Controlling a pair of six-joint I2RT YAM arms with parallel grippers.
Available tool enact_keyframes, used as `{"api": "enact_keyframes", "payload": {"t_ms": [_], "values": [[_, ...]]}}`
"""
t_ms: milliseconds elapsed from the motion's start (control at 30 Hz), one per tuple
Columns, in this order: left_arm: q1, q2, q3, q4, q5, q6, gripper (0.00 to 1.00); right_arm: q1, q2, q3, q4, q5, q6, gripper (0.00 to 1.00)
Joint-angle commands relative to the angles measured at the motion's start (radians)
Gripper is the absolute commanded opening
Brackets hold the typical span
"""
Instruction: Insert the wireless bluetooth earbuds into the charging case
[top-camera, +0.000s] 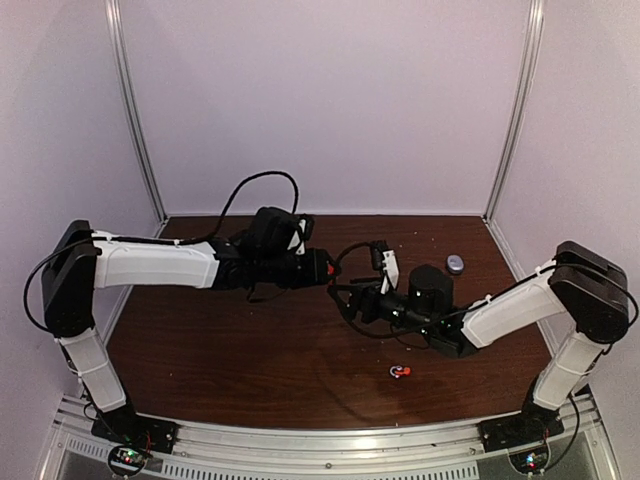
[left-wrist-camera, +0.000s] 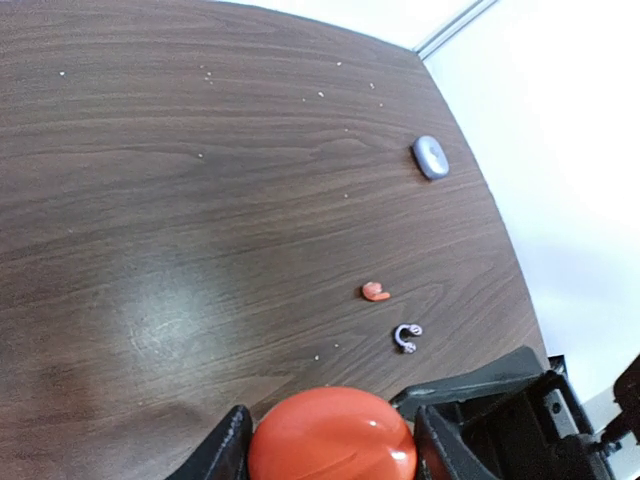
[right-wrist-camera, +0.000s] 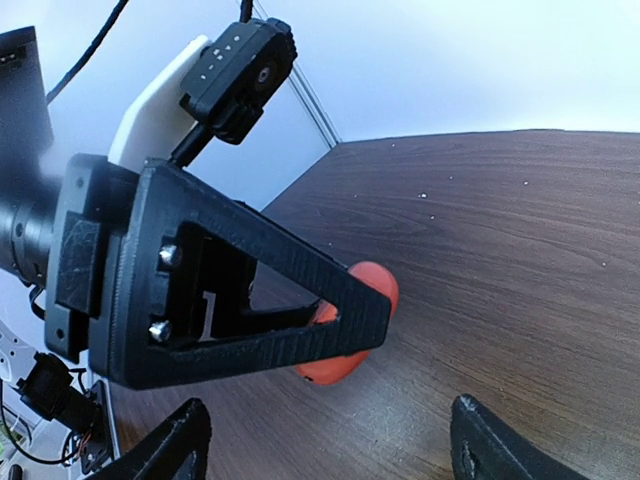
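Observation:
My left gripper (left-wrist-camera: 332, 445) is shut on a round red charging case (left-wrist-camera: 332, 432) and holds it above the table's middle (top-camera: 322, 268). In the right wrist view that red case (right-wrist-camera: 372, 287) shows behind the left gripper's black finger (right-wrist-camera: 270, 300). My right gripper (right-wrist-camera: 330, 450) is open, its fingers (right-wrist-camera: 180, 445) spread wide just short of the case with nothing between them; from above, the right gripper (top-camera: 345, 297) sits close to the right of the left gripper (top-camera: 326, 268). A red earbud (left-wrist-camera: 375, 291) and a silvery earbud (left-wrist-camera: 407, 337) lie loose on the table, the pair of earbuds (top-camera: 400, 372) near the front.
A small grey case (left-wrist-camera: 430, 157) lies shut on the brown table (top-camera: 220, 350) at the back right, where the overhead view also shows this grey case (top-camera: 455, 264). White walls and metal posts enclose the table. A black cable (top-camera: 250, 190) loops over the left arm.

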Motion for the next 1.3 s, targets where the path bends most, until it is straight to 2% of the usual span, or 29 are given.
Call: {"api": "enact_keyframes", "payload": {"t_ms": [0, 333, 533, 1033, 1267], "values": [[-0.021, -0.035, -0.014, 0.115, -0.015, -0.085, 0.39, 0.025, 0.035, 0.034, 0.078, 0.105, 0.021, 0.81], [-0.038, -0.058, -0.067, 0.199, -0.028, -0.16, 0.39, 0.071, 0.07, 0.043, 0.136, 0.296, -0.006, 0.68], [-0.05, -0.063, -0.084, 0.234, -0.066, -0.184, 0.39, 0.075, 0.109, 0.058, 0.183, 0.309, -0.003, 0.59], [-0.065, -0.067, -0.123, 0.309, -0.059, -0.205, 0.39, 0.076, 0.157, 0.074, 0.257, 0.313, 0.013, 0.39], [-0.068, -0.084, -0.154, 0.34, -0.063, -0.204, 0.44, 0.074, 0.153, 0.058, 0.284, 0.303, 0.024, 0.28]]}}
